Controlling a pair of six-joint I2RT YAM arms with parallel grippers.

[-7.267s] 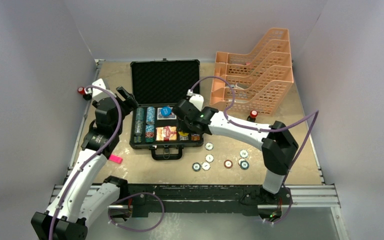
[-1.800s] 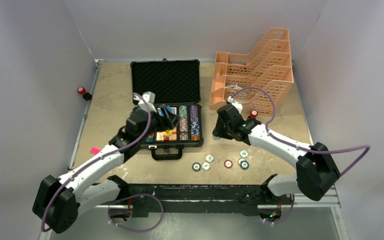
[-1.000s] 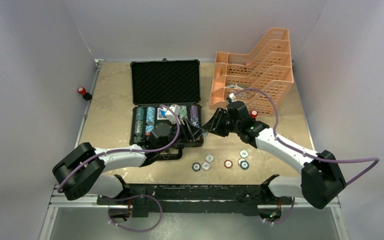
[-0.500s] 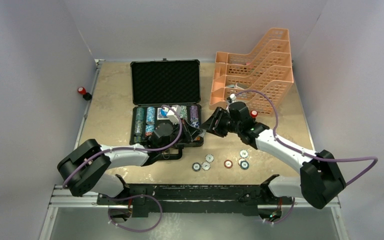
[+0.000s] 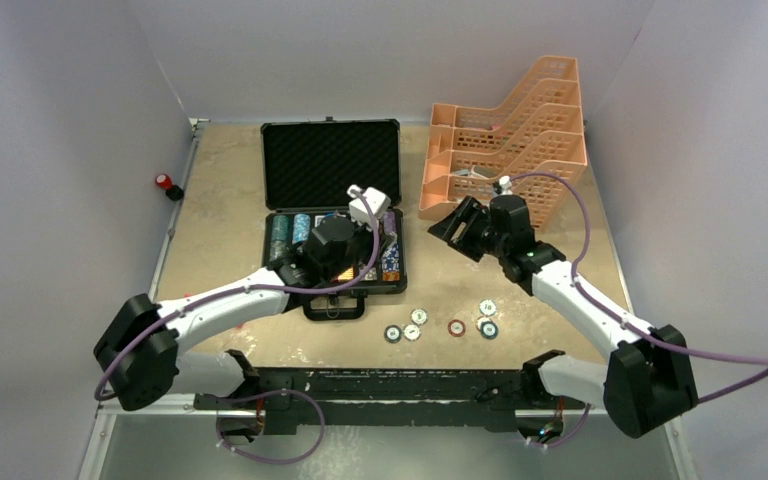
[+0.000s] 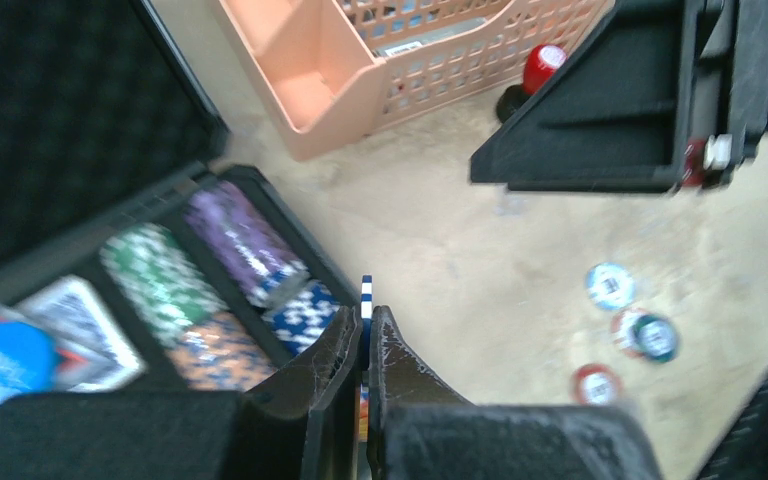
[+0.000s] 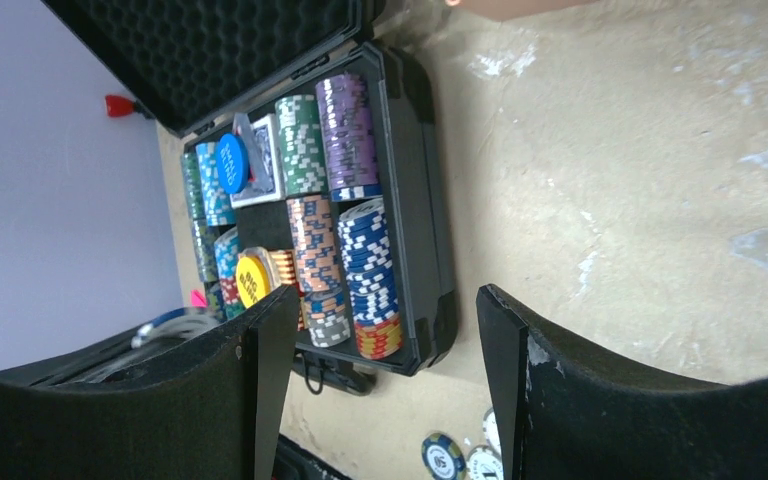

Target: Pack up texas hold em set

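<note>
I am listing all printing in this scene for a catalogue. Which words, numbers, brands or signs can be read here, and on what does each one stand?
No text can be read with certainty.
On the blue dealer button in the briefcase: white lettering, too small to read.
On the yellow dealer button: dark lettering, too small to read.
On the loose poker chips: centre markings, too small to read.
On the card deck: print, blurred.

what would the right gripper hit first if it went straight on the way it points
Probably the near side wall of the open black foam-lined briefcase, beside the blue-and-white chip row. The right gripper aims there over beige table, which it might touch first; depth is unclear.
</note>
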